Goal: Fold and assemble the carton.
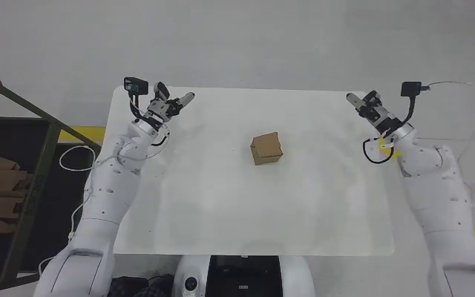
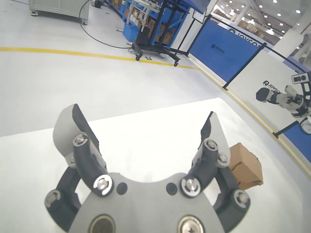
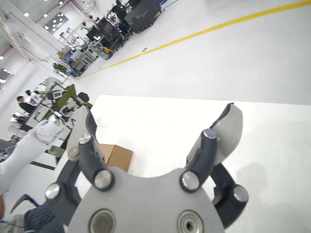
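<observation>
I count one carton point(image 1: 266, 148) on my feed, a single brown box, and it sits on the one white bench point(image 1: 223, 215). I have two tools over that bench, the left tool point(image 1: 177, 96) and the right tool point(image 1: 362, 96), each with two fingers point(image 2: 65, 127), so four fingers in all. Beside the bench's left edge stands one dark rack point(image 1: 30, 141) holding brown flat pieces point(image 1: 9, 189), too cut off for me to count.

Left gripper point(image 1: 175, 96) hangs wide open over the table's point(image 1: 223, 208) far left corner; right gripper point(image 1: 361, 97) mirrors it, fingers splayed, at the far right corner.
</observation>
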